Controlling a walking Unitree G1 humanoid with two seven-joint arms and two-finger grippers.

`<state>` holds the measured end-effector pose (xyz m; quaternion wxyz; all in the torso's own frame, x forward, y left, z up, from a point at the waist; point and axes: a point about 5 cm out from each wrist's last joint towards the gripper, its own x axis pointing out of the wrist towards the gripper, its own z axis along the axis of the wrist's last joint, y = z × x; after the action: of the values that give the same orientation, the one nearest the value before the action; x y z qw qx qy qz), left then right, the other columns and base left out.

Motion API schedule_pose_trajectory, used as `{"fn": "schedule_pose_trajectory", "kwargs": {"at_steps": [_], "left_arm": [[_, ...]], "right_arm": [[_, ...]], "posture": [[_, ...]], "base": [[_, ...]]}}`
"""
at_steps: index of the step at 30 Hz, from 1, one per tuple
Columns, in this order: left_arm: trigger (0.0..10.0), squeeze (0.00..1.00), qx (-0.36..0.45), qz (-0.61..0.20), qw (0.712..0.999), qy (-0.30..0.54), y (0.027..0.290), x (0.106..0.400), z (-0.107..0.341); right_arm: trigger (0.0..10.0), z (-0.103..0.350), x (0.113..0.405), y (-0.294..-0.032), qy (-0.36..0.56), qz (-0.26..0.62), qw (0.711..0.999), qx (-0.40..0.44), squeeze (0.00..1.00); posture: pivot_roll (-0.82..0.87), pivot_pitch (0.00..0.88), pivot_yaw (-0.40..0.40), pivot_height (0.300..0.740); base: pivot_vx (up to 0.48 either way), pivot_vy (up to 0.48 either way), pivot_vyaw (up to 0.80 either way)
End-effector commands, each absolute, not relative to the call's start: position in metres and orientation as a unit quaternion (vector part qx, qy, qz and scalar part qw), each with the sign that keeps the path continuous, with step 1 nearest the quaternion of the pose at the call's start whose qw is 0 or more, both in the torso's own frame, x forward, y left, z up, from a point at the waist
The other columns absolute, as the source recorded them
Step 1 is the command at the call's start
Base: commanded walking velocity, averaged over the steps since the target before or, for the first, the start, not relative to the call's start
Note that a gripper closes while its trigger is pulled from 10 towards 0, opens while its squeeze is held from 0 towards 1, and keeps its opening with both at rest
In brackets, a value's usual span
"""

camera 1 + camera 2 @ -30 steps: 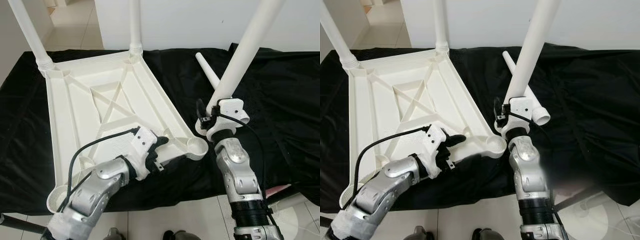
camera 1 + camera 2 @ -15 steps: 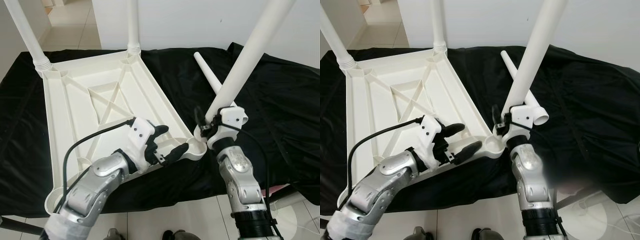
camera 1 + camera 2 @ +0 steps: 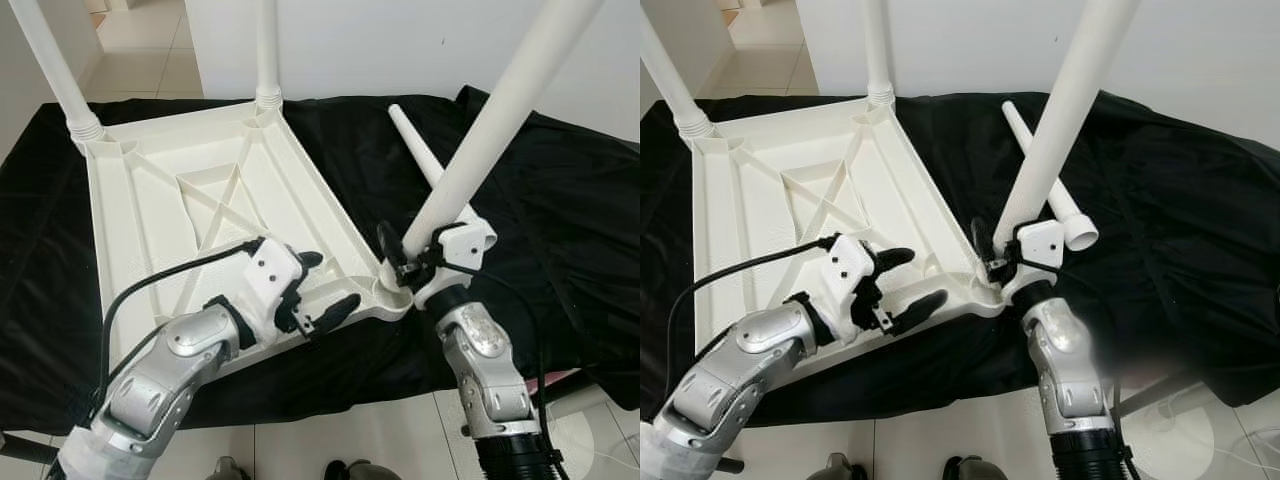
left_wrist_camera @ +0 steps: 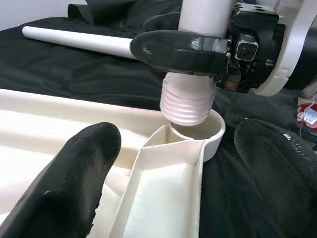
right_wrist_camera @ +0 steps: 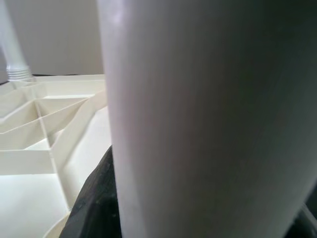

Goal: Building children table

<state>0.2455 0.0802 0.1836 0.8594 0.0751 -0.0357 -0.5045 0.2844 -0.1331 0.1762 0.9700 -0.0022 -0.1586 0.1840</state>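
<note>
- the right end effector (image 3: 405, 262) is clenched on a white table leg (image 3: 490, 125), its threaded end poised just over the near corner socket (image 4: 198, 134) of the upturned tabletop (image 3: 190, 215).
- the left end effector (image 3: 315, 290) is released, fingers spread astride the tabletop's rim beside that socket (seemingly bracing it).
- step in hand, as i judge: seating the third leg; next it needs lowering upright into the socket and twisting.
- two legs already stand at the far corners; a spare leg (image 3: 420, 155) lies on the black cloth (image 3: 560, 230) covering the counter.
- pale tiled floor, white walls.
</note>
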Motion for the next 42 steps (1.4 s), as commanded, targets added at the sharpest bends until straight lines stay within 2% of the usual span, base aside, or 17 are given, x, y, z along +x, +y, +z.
{"fn": "schedule_pose_trajectory", "kwargs": {"at_steps": [1,16,20,28,34,42], "left_arm": [[10.0,0.0,0.086,-0.553,0.828,-0.035,0.078,0.236,0.184],[10.0,0.0,0.088,-0.549,0.83,-0.037,0.077,0.232,0.183],[10.0,0.0,0.086,-0.547,0.832,-0.038,0.078,0.233,0.184],[10.0,0.0,0.086,-0.547,0.832,-0.038,0.077,0.234,0.185],[10.0,0.0,0.087,-0.545,0.833,-0.04,0.077,0.234,0.186],[10.0,0.0,0.086,-0.544,0.833,-0.044,0.076,0.235,0.187]], "right_arm": [[10.0,0.17,0.279,-0.135,-0.155,0.195,0.968,-0.003,0.0],[10.0,0.146,0.272,-0.141,-0.119,0.226,0.966,-0.05,0.0],[10.0,0.14,0.274,-0.137,-0.117,0.253,0.956,-0.089,0.0],[10.0,0.137,0.276,-0.128,-0.112,0.289,0.945,-0.1,0.0],[10.0,0.135,0.28,-0.126,-0.102,0.291,0.948,-0.074,0.0],[10.0,0.129,0.293,-0.128,-0.053,0.244,0.968,-0.013,0.0]], "posture": [[-0.04,0.131,-0.034,0.74],[-0.03,0.133,-0.032,0.74],[-0.03,0.132,-0.023,0.74],[-0.03,0.135,-0.021,0.74],[-0.02,0.135,-0.022,0.74],[-0.02,0.126,-0.029,0.74]], "base": [[0.0,0.0,0.0],[0.0,0.0,0.0],[0.0,0.0,0.0],[0.0,0.0,0.0],[0.0,0.0,0.0],[0.0,0.0,0.0]]}}
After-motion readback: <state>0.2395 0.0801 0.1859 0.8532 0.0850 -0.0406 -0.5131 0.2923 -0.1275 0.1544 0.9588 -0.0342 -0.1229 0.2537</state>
